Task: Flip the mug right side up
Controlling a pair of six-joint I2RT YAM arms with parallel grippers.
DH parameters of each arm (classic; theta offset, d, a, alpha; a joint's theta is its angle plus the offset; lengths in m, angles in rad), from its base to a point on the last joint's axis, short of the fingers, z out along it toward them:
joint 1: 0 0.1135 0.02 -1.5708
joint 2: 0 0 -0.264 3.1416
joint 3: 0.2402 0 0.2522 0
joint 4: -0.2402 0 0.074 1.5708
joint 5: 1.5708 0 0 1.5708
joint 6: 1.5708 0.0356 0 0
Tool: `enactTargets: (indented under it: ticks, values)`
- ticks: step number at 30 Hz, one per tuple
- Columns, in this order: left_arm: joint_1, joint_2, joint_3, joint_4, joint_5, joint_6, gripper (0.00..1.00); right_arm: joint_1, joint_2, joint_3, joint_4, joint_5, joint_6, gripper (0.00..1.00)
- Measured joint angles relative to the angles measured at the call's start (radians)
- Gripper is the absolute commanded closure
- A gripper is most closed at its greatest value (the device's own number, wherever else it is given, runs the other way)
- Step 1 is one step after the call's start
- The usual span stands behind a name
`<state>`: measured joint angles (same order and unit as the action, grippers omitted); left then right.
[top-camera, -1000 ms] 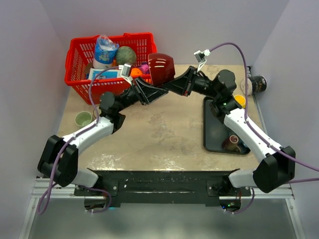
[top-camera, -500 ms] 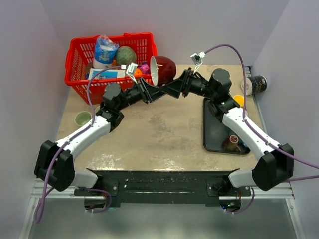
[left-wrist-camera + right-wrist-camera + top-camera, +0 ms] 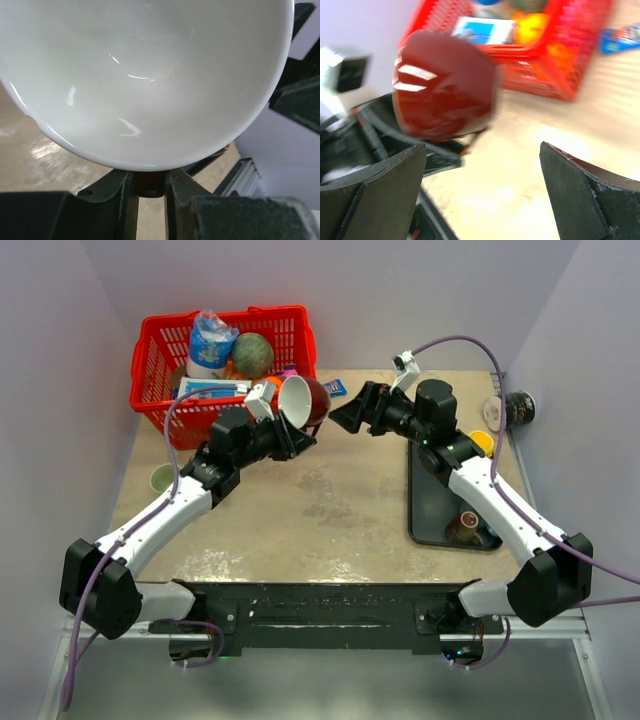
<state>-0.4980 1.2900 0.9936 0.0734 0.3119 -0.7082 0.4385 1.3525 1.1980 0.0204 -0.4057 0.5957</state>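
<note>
Left gripper (image 3: 150, 181) clamps the handle of the glossy dark-red, white-lined ceramic mug (image 3: 314, 400), tilted just beside the red plastic basket (image 3: 160, 348). Right gripper (image 3: 342, 417) gapes wide, empty, near that basket.

A tan, mottled table (image 3: 330, 520) lay beneath the left gripper (image 3: 298, 430) and the right gripper (image 3: 343, 417). Its surface showed pale glossy patches of reflected light on their near side. A plain lavender-grey back wall (image 3: 420, 290) rose beyond them. Matching side walls stood outboard of each, the left wall (image 3: 50, 390) and the right wall (image 3: 600, 440). Nearer than the grippers, a black plate (image 3: 320, 615) ran along the table's edge, on a metal frame (image 3: 300, 640). The light was soft and even.
</note>
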Motion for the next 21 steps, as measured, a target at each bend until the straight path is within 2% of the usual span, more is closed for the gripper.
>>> enactTargets:
  ticks: [5,10,21]
  values:
    - [0.000,-0.034,0.049,-0.277,-0.109,0.112,1.00,0.000,0.000,0.036,-0.137,0.170,-0.034,0.01]
    - [0.000,-0.064,0.053,-0.464,-0.216,0.179,1.00,-0.001,0.000,0.073,-0.204,0.266,-0.056,0.01]
    - [0.000,-0.060,-0.097,-0.542,-0.392,0.169,1.00,-0.003,0.035,0.100,-0.260,0.318,-0.057,0.01]
